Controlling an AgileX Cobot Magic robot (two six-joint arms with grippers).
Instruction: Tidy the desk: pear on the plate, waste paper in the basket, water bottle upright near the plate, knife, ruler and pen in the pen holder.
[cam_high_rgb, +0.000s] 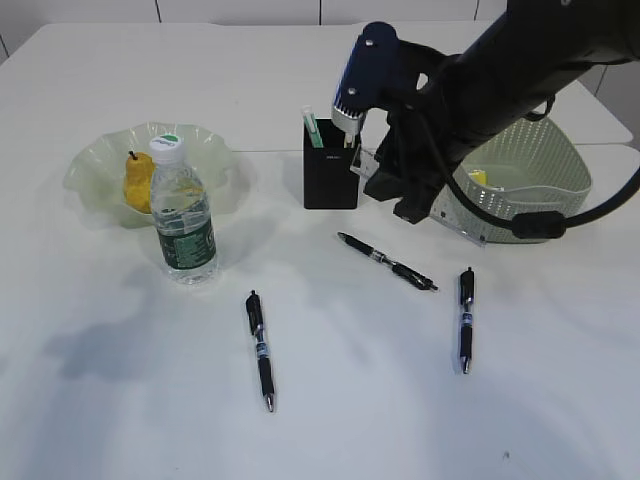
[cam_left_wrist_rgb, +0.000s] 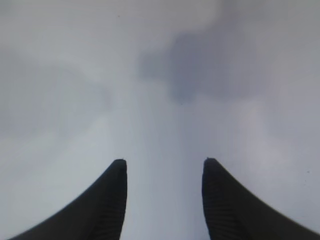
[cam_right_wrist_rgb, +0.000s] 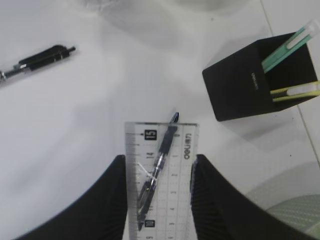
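Note:
My right gripper (cam_right_wrist_rgb: 158, 159) is shut on the clear ruler (cam_right_wrist_rgb: 182, 172), gripping it across its width, in the air beside the black pen holder (cam_high_rgb: 330, 178). Through the ruler I see a black pen (cam_right_wrist_rgb: 165, 145) lying on the table below. That pen (cam_high_rgb: 387, 262) and two more, one (cam_high_rgb: 260, 350) at the front and one (cam_high_rgb: 466, 320) on the right, lie flat. The pear (cam_high_rgb: 137, 182) sits on the green plate (cam_high_rgb: 90, 165). The water bottle (cam_high_rgb: 183, 215) stands upright in front of the plate. My left gripper (cam_left_wrist_rgb: 164, 161) is open over bare table.
A green stick and a yellow one stand in the pen holder (cam_right_wrist_rgb: 250, 85). The pale green basket (cam_high_rgb: 545, 185) stands at the right behind my right arm, with a yellow scrap (cam_high_rgb: 478, 178) inside. Another pen (cam_right_wrist_rgb: 40, 59) shows at the top left of the right wrist view.

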